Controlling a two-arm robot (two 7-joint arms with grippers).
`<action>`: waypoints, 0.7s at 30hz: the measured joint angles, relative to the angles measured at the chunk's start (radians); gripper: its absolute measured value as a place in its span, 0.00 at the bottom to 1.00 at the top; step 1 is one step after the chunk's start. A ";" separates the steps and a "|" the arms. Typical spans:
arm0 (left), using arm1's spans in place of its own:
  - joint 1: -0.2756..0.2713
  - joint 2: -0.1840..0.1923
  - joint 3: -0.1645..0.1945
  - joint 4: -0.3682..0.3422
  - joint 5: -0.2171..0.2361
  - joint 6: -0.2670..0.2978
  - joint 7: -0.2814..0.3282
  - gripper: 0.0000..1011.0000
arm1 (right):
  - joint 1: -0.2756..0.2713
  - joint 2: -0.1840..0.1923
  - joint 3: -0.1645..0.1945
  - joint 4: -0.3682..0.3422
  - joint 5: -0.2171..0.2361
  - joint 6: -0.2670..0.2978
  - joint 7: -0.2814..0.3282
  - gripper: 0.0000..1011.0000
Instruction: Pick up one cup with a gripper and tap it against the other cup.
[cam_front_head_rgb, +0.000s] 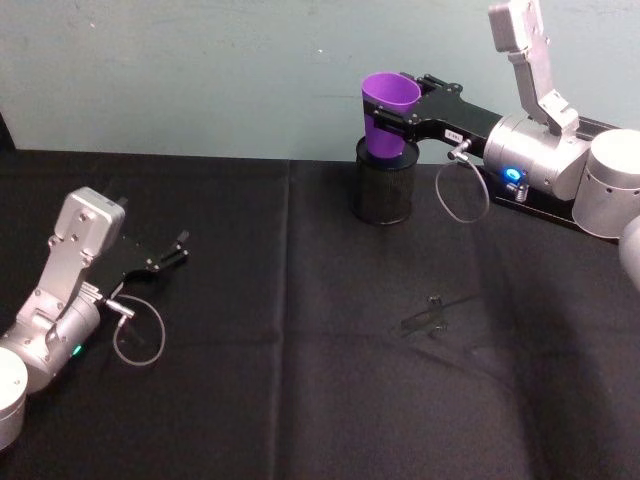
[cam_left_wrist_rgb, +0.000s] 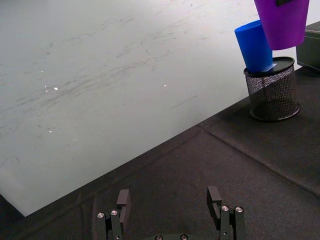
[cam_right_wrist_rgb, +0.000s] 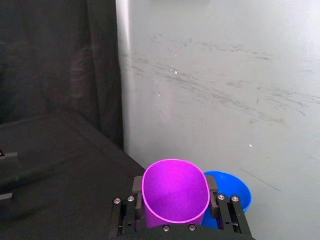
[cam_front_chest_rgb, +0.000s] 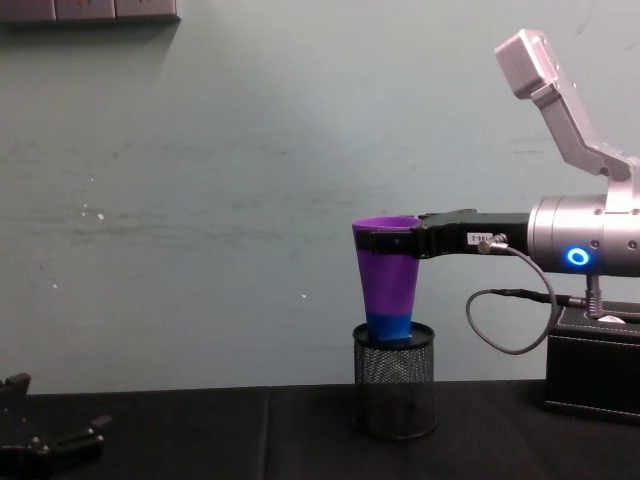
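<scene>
At the back of the tabletop (cam_front_head_rgb: 300, 400), the right pincer (cam_front_head_rgb: 385, 120) grips the purple cup (cam_front_head_rgb: 388, 100) just under its rim and holds it aloft by the blue cup (cam_left_wrist_rgb: 255, 47). The blue cup stands on the upturned mesh holder (cam_front_head_rgb: 383, 190). I cannot tell whether the cups touch. I judge a light sideways nudge best, since the blue cup sits loose and could topple. The left pincer (cam_front_head_rgb: 165, 258) rests well apart, jaws wide, holding nothing. A small clear scrap (cam_front_head_rgb: 425, 315) lies clear of the work.
</scene>
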 joint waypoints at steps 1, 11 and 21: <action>0.000 0.000 0.000 0.000 0.000 0.000 0.000 0.99 | 0.000 -0.001 0.001 0.001 -0.002 0.000 -0.002 0.73; 0.000 0.000 0.000 0.000 0.000 0.000 0.000 0.99 | 0.004 -0.007 0.008 0.012 -0.016 -0.005 -0.008 0.73; 0.000 0.000 0.000 0.000 0.000 0.000 0.000 0.99 | 0.023 -0.020 0.019 0.057 -0.030 -0.023 -0.007 0.73</action>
